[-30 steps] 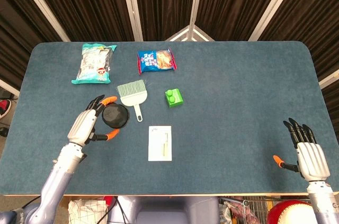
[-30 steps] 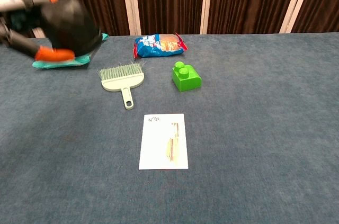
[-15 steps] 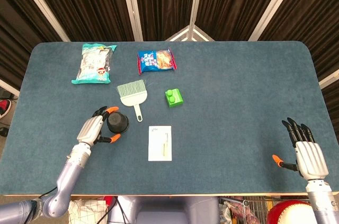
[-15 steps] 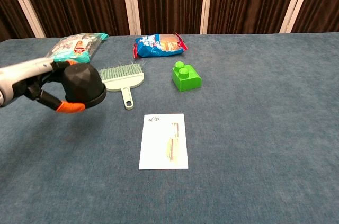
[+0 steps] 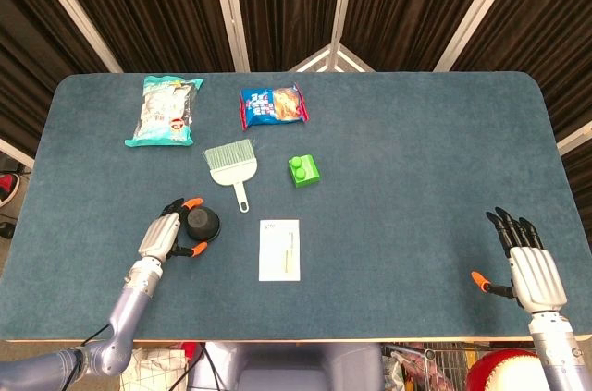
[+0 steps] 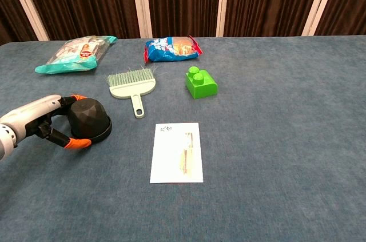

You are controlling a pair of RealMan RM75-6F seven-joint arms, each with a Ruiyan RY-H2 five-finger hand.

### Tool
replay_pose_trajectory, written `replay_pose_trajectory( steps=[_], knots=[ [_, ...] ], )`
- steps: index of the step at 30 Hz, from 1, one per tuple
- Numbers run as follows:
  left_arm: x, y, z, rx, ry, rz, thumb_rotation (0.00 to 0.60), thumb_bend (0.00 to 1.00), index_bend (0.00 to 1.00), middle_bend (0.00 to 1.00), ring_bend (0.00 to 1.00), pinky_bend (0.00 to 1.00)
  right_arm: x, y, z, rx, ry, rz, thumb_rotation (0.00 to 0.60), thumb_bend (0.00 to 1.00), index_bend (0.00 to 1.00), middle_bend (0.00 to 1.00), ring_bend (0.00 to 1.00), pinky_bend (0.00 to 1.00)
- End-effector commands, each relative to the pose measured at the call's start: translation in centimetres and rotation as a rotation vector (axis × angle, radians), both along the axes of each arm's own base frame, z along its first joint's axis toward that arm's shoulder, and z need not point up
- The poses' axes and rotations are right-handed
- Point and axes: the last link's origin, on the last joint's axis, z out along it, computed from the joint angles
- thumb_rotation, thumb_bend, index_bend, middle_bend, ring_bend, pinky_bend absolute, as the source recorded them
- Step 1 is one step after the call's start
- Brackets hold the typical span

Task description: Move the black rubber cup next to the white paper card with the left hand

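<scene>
The black rubber cup (image 5: 202,221) (image 6: 90,121) stands upside down on the table, left of the white paper card (image 5: 279,250) (image 6: 177,152). A gap of bare cloth lies between cup and card. My left hand (image 5: 167,236) (image 6: 41,121) grips the cup from its left side, thumb and fingers wrapped around it. Near the front right edge, my right hand (image 5: 525,263) holds nothing, its fingers straight and apart; only the head view shows it.
A pale green hand brush (image 5: 229,164) (image 6: 132,87) lies just behind the cup. A green block (image 5: 304,170) (image 6: 201,82) sits behind the card. Two snack bags (image 5: 166,110) (image 5: 274,105) lie at the back left. The blue table (image 5: 416,178) extends to the right.
My left hand has brought the cup down and toward the front, from above the table to resting on it left of the card. The right hand drifted slightly to the left.
</scene>
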Motion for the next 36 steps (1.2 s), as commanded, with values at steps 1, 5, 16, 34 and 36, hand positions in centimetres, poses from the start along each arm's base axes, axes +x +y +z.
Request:
replay_pose_trajectory(
  steps=[1,5,16,34,36],
  knots=[
    [0.0,0.0,0.1,0.012,0.001,-0.011,0.600,0.60,0.17,0.26,0.00,0.00,0.1,0.1,0.0,-0.003,-0.001,0.002,0.600,0.22,0.08,0.04,0.11,0.04],
    [0.0,-0.2,0.2,-0.002,0.012,-0.022,0.600,0.59,0.17,0.08,0.00,0.00,-0.1,0.1,0.0,0.003,-0.002,-0.002,0.600,0.22,0.08,0.04,0.11,0.04],
    [0.3,-0.4,1.1,-0.022,0.033,-0.054,0.600,0.57,0.16,0.00,0.00,0.00,-0.1,-0.1,0.0,0.010,-0.003,-0.008,0.600,0.22,0.08,0.04,0.11,0.04],
    [2.5,0.2,2.2,0.061,-0.053,-0.058,0.600,0.59,0.17,0.12,0.00,0.00,-0.1,0.1,0.0,0.015,-0.009,-0.014,0.600,0.22,0.08,0.04,0.11,0.04],
    [3.3,0.5,2.2,0.083,-0.092,-0.072,0.600,0.60,0.19,0.16,0.00,0.00,-0.1,0.0,-0.1,0.015,-0.009,-0.012,0.600,0.22,0.08,0.04,0.11,0.04]
  ],
)
